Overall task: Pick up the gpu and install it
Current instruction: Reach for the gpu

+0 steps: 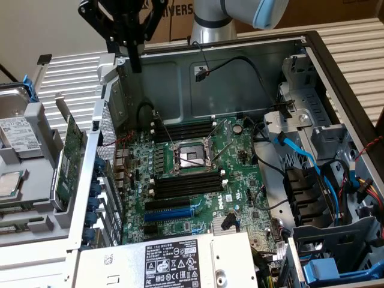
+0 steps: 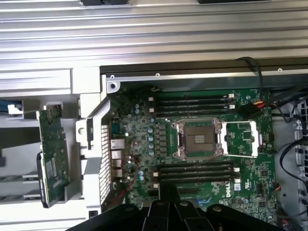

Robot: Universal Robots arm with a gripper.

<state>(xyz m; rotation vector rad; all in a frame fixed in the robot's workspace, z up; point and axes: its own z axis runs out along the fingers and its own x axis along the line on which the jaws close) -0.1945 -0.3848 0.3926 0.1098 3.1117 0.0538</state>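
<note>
One thin green gpu (image 1: 71,157) upright beside the case (image 1: 174,90) (gripper (image 1: 135,63) empty, fingers (image 1: 135,53) pressed together)

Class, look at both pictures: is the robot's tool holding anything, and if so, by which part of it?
Nothing is held. The tool is shut and empty; the gpu stands on edge well apart from it, untouched.

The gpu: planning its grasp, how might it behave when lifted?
The gpu is a thin board, so probably stiff and light. It stands on edge, so a sideways push might tip it. Its bare components look fragile.
</note>
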